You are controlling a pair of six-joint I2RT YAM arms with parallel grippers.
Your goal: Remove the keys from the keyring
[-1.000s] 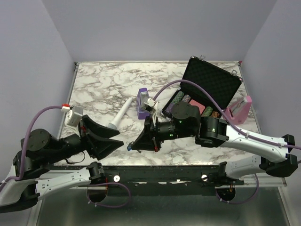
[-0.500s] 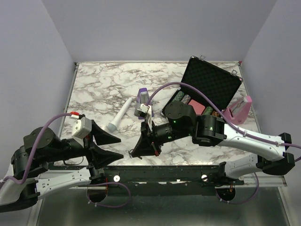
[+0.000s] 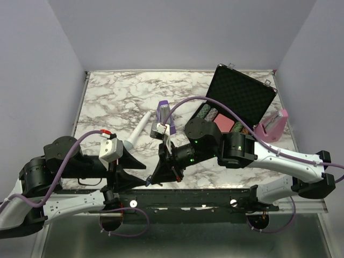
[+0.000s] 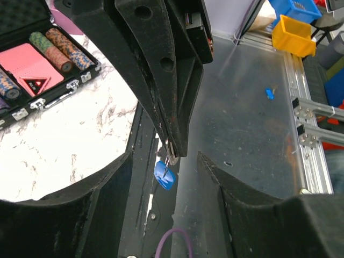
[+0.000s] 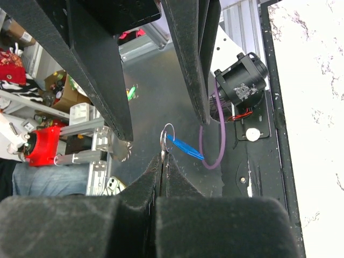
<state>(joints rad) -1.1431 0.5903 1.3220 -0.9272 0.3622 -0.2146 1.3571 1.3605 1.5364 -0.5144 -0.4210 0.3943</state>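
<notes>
My right gripper [image 5: 163,157] is shut on a tiny silver key [image 5: 163,152], edge-on between its jaws. A thin silver keyring [image 5: 168,134] stands out just past the fingertips, and a blue plastic tag [image 5: 186,148] hangs from it. In the left wrist view the right gripper's fingertips [image 4: 173,144] come down from above, with the silver key [image 4: 171,159] and the blue tag [image 4: 165,175] dangling below. My left gripper [image 4: 164,185] is open, its fingers either side of the tag without touching it. From above, both grippers [image 3: 144,176] meet over the table's front edge.
A purple metronome [image 3: 163,111] and a white pen-like stick [image 3: 138,129] lie mid-table. An open black case [image 3: 244,94] of poker chips stands at the right, with a pink object [image 3: 273,124] beside it. The black front rail [image 3: 183,196] runs below the grippers.
My left gripper has swung right and closed in on the right gripper's tips. My right gripper has moved toward the front edge, still holding the key and ring.
</notes>
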